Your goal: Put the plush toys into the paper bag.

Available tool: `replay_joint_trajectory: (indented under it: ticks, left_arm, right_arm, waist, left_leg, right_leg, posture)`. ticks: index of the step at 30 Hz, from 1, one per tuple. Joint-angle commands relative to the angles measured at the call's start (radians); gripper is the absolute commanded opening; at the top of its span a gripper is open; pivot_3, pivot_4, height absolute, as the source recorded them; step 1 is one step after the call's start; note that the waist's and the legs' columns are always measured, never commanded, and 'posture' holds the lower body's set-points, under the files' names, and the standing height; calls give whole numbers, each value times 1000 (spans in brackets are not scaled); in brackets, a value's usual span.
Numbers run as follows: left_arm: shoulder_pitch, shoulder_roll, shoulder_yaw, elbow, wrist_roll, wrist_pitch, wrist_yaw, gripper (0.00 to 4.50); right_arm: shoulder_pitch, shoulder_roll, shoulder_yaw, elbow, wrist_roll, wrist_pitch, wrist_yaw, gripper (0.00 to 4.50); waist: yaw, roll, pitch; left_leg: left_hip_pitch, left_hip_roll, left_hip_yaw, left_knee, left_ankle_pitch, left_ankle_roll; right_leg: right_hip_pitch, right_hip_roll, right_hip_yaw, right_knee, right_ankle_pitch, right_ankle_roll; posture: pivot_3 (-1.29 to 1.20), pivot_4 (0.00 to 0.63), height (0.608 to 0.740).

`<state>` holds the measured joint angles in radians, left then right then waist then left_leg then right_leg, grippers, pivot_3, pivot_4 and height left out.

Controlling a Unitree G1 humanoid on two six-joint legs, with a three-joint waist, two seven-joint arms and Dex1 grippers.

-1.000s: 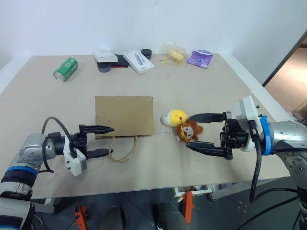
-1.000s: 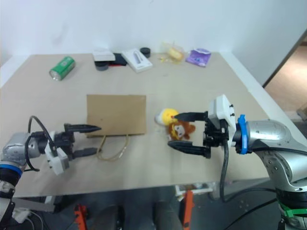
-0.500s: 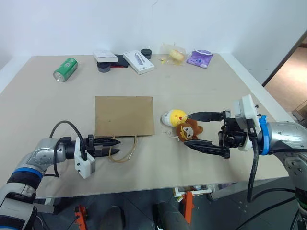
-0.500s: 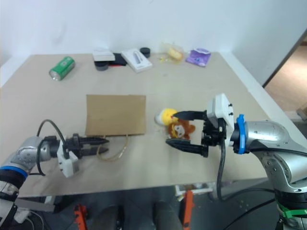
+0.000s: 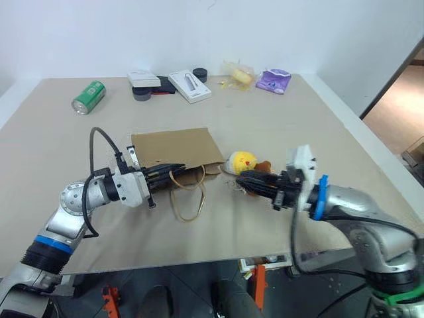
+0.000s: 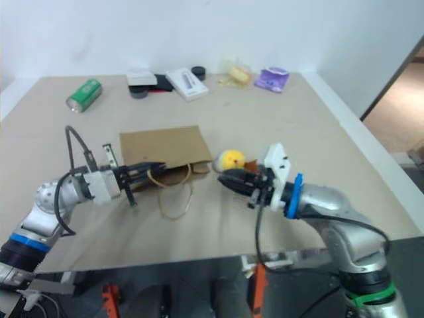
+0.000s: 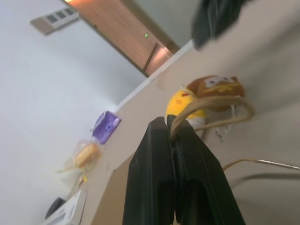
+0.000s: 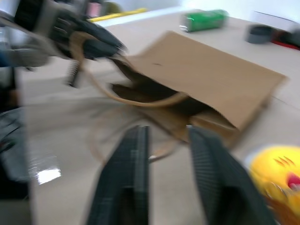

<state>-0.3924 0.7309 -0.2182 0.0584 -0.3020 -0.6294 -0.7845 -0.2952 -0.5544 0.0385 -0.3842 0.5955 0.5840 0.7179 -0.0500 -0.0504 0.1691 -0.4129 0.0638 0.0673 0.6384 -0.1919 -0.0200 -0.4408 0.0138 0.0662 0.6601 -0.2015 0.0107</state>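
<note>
Left gripper (image 5: 177,172) is clamped on one thin loop handle (image 7: 211,101) of the paper bag (image 5: 175,147), and the pull tips the near edge up so that the mouth gapes a little toward the robot. The bag otherwise lies flat on the table (image 5: 298,112), its long axis running from that mouth away to the far side, and its second handle trails loose on the tabletop. Right gripper (image 5: 244,179) has its fingers drawn nearly together with nothing seen between them; it points across toward the bag. The plush toys are both outside the bag: the yellow toy (image 5: 242,161) and the brown toy (image 5: 265,166) touch each other just beyond the right gripper's fingers, beside the right corner of the mouth. The right arm is clearly the nearer one, and I judge that it must spread its fingers and shift farther from the robot to take a toy.
</note>
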Motion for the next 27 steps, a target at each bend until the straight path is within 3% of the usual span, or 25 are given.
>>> replay_joint_trajectory:
  ticks: [1,8,12,27]
  left_arm:
    - [21,-19,53,-75,-7,57,6,0]
    - [38,-72,91,-135,7,140,17,0]
    - [53,-110,129,-171,17,193,64,0]
    - [-9,-239,281,-297,158,211,302,0]
  right_arm:
    - [-88,128,97,132,-127,-80,-87,48]
    - [-214,369,179,460,-285,-220,-176,48]
    - [-264,448,196,606,-358,-237,-235,48]
    - [-255,476,179,631,-431,-27,-328,48]
  waist:
    - [-1,0,0]
    - [2,0,0]
    - [2,0,0]
    - [3,-2,-3]
  left_leg:
    - [1,0,0,0,0,0]
    - [2,-1,1,0,1,0]
    - [1,-2,1,0,1,0]
    - [6,-2,0,-1,1,0]
  right_leg:
    - [0,0,1,1,0,-1]
    - [0,0,2,3,-2,-3]
    - [-1,0,2,3,-1,-1]
    - [5,-1,1,3,-3,-5]
  posture:
    - [0,150,740]
    - [0,150,740]
    - [0,150,740]
    - [0,150,740]
